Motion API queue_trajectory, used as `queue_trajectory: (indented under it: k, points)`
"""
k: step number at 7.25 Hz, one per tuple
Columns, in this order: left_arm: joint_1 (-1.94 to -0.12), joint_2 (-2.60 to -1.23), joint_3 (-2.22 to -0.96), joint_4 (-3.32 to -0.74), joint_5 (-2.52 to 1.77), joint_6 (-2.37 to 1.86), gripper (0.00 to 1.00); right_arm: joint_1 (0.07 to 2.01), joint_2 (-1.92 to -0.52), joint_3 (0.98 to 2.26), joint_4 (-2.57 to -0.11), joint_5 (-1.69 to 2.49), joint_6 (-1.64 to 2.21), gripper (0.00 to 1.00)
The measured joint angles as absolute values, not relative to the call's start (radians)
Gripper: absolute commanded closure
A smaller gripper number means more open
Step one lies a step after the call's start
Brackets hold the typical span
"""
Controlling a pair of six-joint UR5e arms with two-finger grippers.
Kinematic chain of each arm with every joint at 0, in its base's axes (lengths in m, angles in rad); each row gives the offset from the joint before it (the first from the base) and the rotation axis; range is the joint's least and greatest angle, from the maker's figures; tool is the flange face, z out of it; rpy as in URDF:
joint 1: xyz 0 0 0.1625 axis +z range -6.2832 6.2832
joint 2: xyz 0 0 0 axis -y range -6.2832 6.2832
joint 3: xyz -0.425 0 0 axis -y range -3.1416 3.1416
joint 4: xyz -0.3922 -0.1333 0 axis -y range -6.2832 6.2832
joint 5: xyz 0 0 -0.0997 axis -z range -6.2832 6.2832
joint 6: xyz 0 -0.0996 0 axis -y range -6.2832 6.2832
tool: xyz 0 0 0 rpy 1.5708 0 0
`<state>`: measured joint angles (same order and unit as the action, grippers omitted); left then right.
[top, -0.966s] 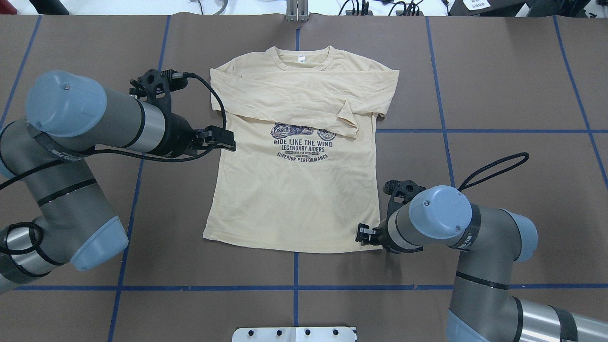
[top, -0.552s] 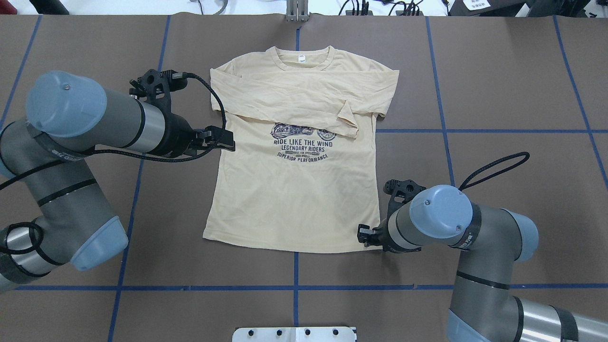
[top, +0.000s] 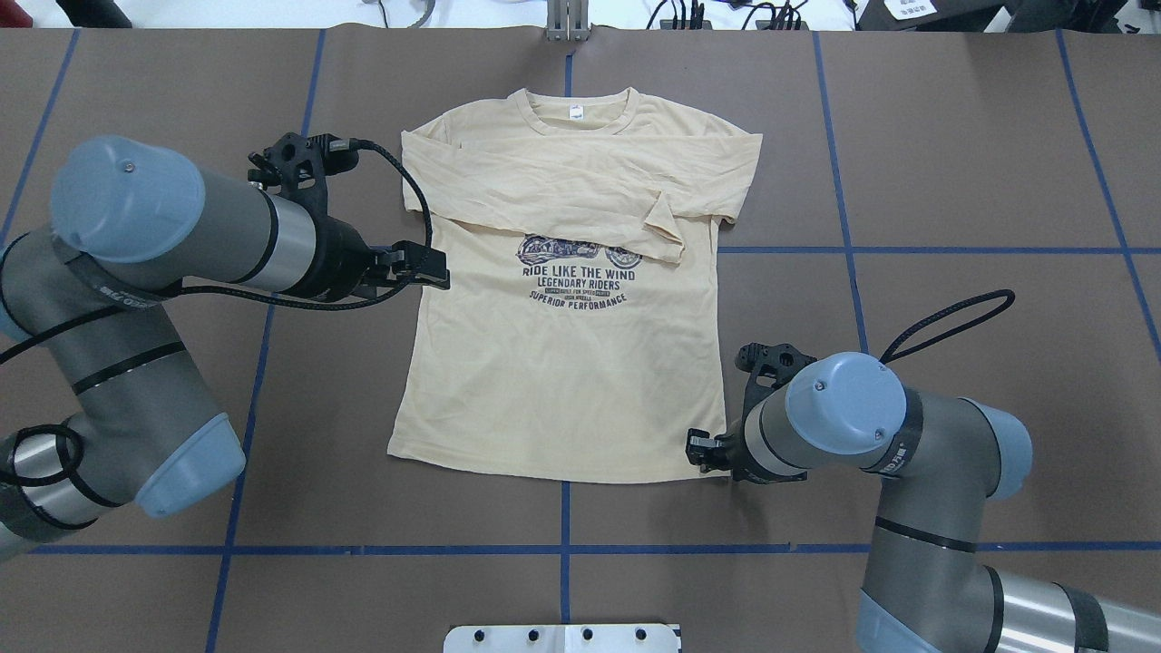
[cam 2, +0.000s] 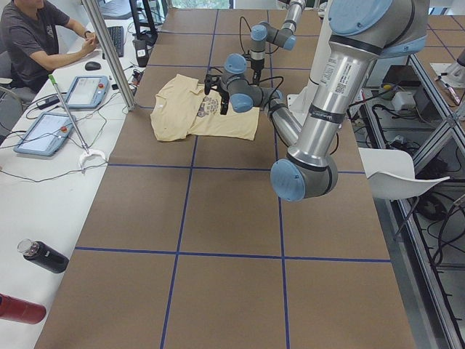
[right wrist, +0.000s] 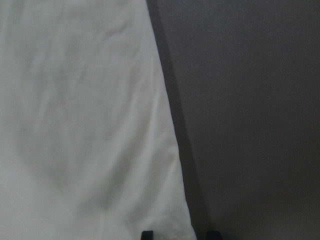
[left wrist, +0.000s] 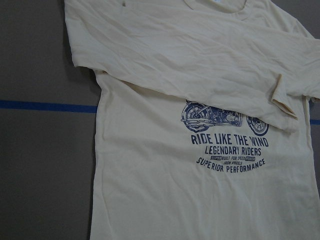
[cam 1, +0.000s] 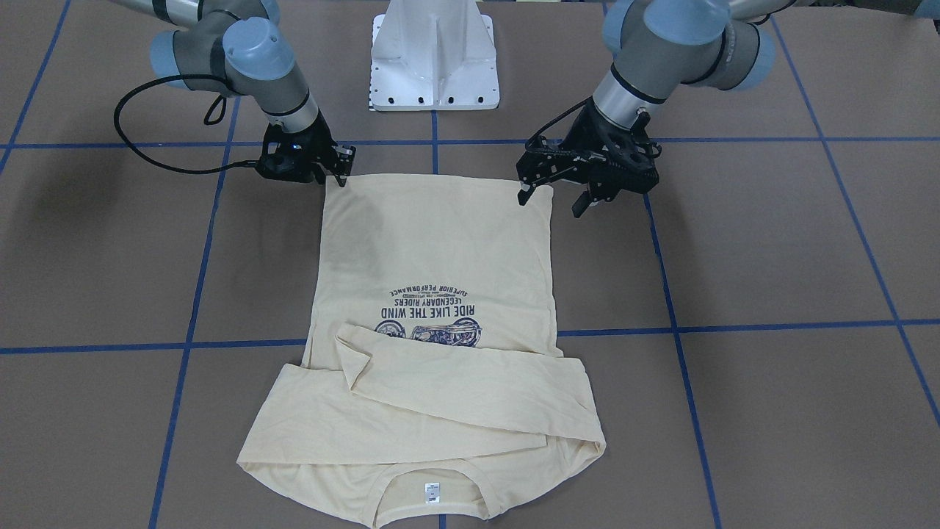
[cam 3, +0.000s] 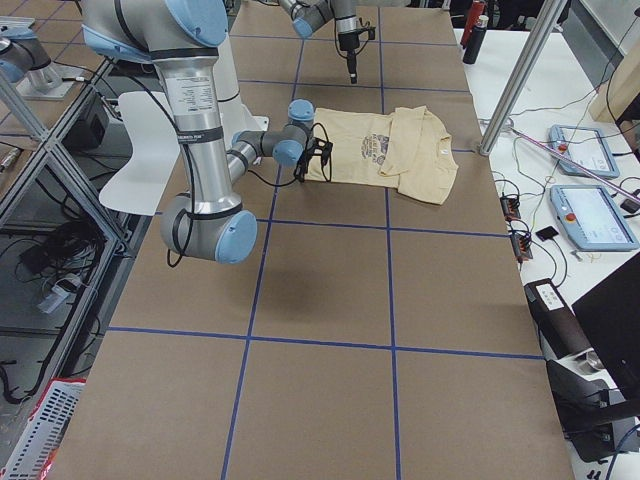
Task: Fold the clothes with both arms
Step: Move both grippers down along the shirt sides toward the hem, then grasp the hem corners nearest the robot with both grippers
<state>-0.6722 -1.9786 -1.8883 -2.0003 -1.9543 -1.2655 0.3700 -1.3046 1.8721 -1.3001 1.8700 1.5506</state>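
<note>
The cream-yellow T-shirt (top: 562, 363) lies flat on the brown table, navy print up, collar away from the robot. Both long sleeves are folded across its chest (cam 1: 455, 382). My left gripper (top: 434, 268) hovers over the shirt's left side edge, level with the print. In the front-facing view the left gripper (cam 1: 551, 203) stands open and holds nothing. The left wrist view shows the shirt (left wrist: 200, 190) and none of its fingers. My right gripper (top: 693, 448) is low at the hem's right corner. In the right wrist view its fingertips (right wrist: 146, 234) stand apart on either side of the shirt's edge (right wrist: 75, 125).
The white pedestal base (cam 1: 435, 59) stands at the robot's side of the table. Blue tape lines (top: 907, 249) cross the brown cover. At a side desk sits a person (cam 2: 36, 36) with control tablets (cam 2: 87, 91). Two bottles (cam 2: 43, 256) stand near the other end.
The right arm has shifted a few pixels to the right at the hem corner. The left arm and the shirt look unchanged.
</note>
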Motion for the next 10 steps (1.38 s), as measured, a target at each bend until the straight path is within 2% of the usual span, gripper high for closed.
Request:
queue_trajectory:
  k: [7,10]
  points:
    - [-0.666,-1.967,-1.887,-1.997,-1.947,-1.27,0.0,0.388,-1.301,1.933,-1.367,1.883,1.549,1.0]
    - [-0.553,-1.916,-1.887,-1.988,-1.833,-1.338,0.0,0.397,-1.298,1.947,-1.365,1.886,1.551,1.0]
